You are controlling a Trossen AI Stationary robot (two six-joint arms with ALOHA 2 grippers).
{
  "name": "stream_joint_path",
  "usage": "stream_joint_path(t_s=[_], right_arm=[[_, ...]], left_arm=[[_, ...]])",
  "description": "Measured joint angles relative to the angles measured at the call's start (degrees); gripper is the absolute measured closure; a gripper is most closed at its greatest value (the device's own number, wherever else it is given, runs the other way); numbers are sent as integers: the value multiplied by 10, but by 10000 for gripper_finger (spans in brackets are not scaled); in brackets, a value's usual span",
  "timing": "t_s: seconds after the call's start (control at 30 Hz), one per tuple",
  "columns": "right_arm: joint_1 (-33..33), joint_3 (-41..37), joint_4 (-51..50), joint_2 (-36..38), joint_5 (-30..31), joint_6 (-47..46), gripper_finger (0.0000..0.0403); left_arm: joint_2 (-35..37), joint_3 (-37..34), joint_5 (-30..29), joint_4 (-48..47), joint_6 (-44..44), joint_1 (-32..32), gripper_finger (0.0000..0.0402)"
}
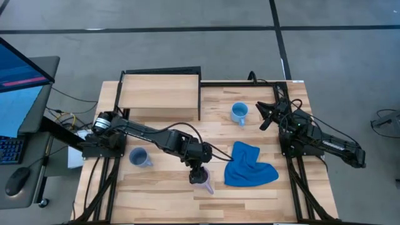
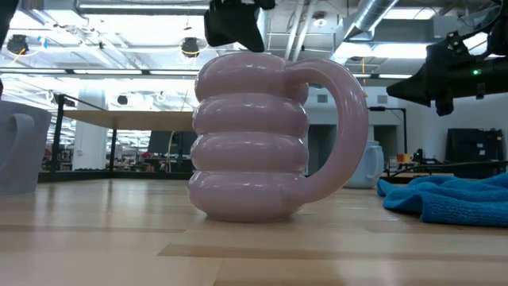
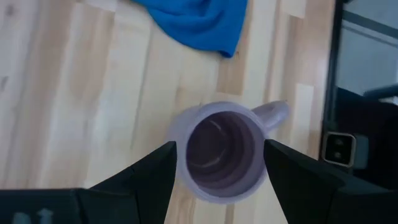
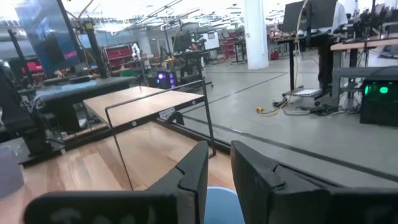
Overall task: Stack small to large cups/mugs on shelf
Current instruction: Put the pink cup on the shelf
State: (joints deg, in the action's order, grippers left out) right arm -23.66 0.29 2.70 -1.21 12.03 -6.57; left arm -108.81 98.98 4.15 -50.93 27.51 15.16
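Observation:
The pale purple mug (image 1: 203,184) (image 2: 250,139) stands upright on its base near the table's front edge. My left gripper (image 1: 199,175) (image 3: 220,146) hangs open just above it, one finger on either side of the rim (image 3: 186,124), touching nothing. The grey-blue mug (image 1: 139,157) stands at the left. The bright light blue mug (image 1: 239,112) stands toward the back, right of the shelf (image 1: 159,94). My right gripper (image 1: 263,115) (image 4: 219,168) waits level beside that mug, its fingers a narrow gap apart with nothing between them.
A crumpled blue cloth (image 1: 250,164) (image 2: 452,199) lies just right of the purple mug. The shelf's black frame (image 1: 200,94) edges the back left. Bare wood (image 1: 169,194) lies left of the purple mug along the front edge. A monitor and keyboard (image 1: 12,94) stand off the table's left.

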Motion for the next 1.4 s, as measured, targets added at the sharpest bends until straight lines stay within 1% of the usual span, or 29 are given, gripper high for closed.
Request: stream_joint_path(t_s=[0.07,0.2,0.7,0.8,0.9,1.03,1.13,1.27,1.4], right_arm=[[0,0,0,0,0,-5,310],[0,0,0,0,0,-5,310],[0,0,-1,-14,-1,-5,310],[0,0,0,-15,-1,-5,310],[0,0,0,-15,-1,-5,310],[0,0,0,-15,0,-5,310],[0,0,0,-15,0,-5,310],[0,0,0,-15,0,-5,310],[0,0,0,-15,0,-5,310]], left_arm=[[0,0,-11,-5,13,2,168],[-10,0,-2,-18,36,3,168],[-97,-1,8,-54,50,4,168],[-105,-1,24,-58,50,1,168],[-104,-1,24,-56,47,-3,176],[-103,-1,20,-56,32,-7,201],[-103,-1,20,-55,23,-11,230],[-103,-1,20,-55,21,-14,280],[-103,-1,20,-55,16,-15,339]])
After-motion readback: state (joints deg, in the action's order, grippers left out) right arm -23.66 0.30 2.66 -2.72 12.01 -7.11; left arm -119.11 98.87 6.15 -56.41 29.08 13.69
